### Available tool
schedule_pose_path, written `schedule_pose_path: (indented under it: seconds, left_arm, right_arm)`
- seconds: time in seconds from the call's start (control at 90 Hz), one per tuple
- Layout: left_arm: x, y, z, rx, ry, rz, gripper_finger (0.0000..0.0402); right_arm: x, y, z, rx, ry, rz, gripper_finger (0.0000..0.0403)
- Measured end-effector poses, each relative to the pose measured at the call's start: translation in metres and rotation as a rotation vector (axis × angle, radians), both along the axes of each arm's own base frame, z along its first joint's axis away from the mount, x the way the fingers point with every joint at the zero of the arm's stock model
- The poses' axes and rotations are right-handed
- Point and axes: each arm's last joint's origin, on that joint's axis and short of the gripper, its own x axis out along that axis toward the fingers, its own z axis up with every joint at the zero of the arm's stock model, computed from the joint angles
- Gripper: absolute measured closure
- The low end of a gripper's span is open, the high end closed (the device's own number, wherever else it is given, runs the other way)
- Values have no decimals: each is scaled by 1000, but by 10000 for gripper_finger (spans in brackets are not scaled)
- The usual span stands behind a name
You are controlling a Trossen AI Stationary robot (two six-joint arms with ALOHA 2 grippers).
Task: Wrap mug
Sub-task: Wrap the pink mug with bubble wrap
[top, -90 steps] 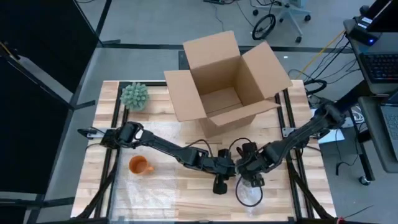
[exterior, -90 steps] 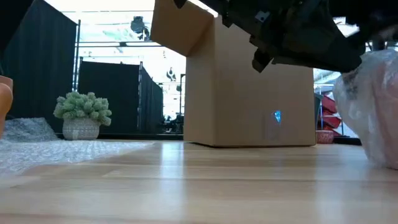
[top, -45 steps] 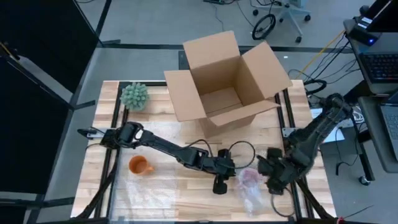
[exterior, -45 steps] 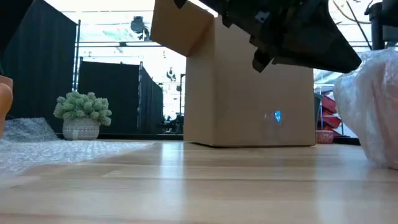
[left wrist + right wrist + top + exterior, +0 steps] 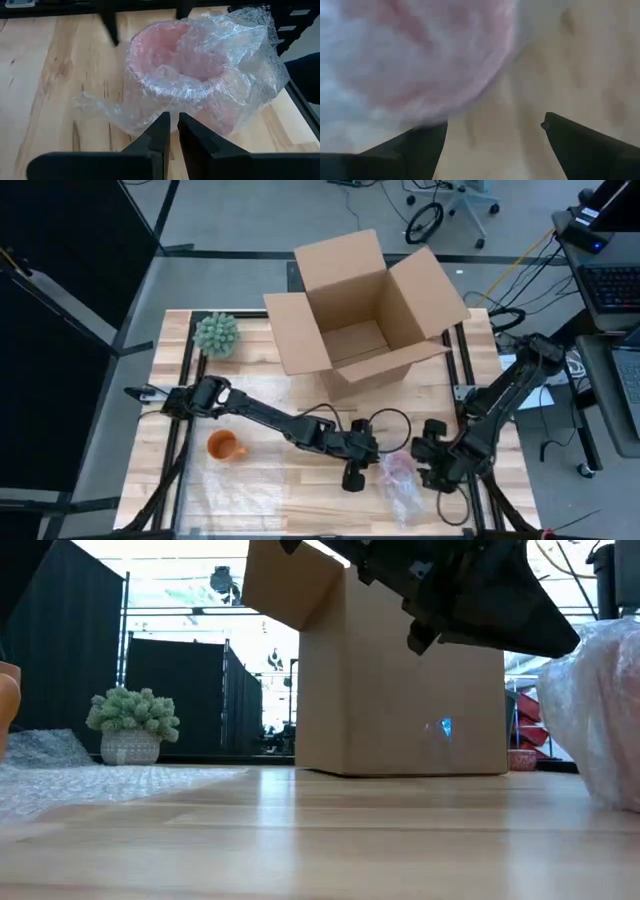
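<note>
Left to right from overhead: plant (image 5: 216, 334) at the far-left corner, orange mug (image 5: 224, 446) on bubble wrap (image 5: 240, 490) near the front, open cardboard box (image 5: 361, 313) at the back. Left gripper (image 5: 354, 476) sits mid-bench (image 5: 320, 500); its wrist cam shows fingers (image 5: 161, 131) nearly pressed together, holding nothing, just short of the wrapped pink mug (image 5: 192, 75). Right gripper (image 5: 428, 470) is beside the bundle w/ fingers (image 5: 425, 145) spread. Low cam only catches the bundle's edge (image 5: 600, 710).
</note>
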Motion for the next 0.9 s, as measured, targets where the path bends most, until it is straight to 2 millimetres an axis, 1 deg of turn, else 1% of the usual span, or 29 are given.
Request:
schedule_pose_path:
  seconds: [0.078,0.267,0.367,0.422,0.533,0.633,0.7,0.8,0.9]
  left_arm:
    - [0,-1,-2,-8,3,-43,375]
    - [0,-3,-2,-17,8,-61,375]
    - [0,-3,-2,-18,9,-61,375]
    - [0,-3,-2,-15,6,-56,375]
    - [0,-1,-2,-13,8,-42,375]
    - [0,-1,-2,-11,8,-38,375]
    - [0,-1,-2,-11,9,-37,375]
    - [0,-2,-2,-7,9,-33,375]
    - [-1,-1,0,-5,4,-26,375]
  right_arm:
    - [9,-9,0,-59,4,58,85]
    - [32,-35,1,-216,-22,146,85]
    - [43,-48,2,-250,-16,171,85]
    - [44,-54,7,-254,38,164,85]
    - [32,-61,28,-248,193,129,85]
    - [19,-57,55,-164,220,84,85]
    - [9,-51,68,-80,199,43,85]
    - [-8,-41,76,56,180,-21,85]
    - [-27,-29,73,120,188,-76,85]
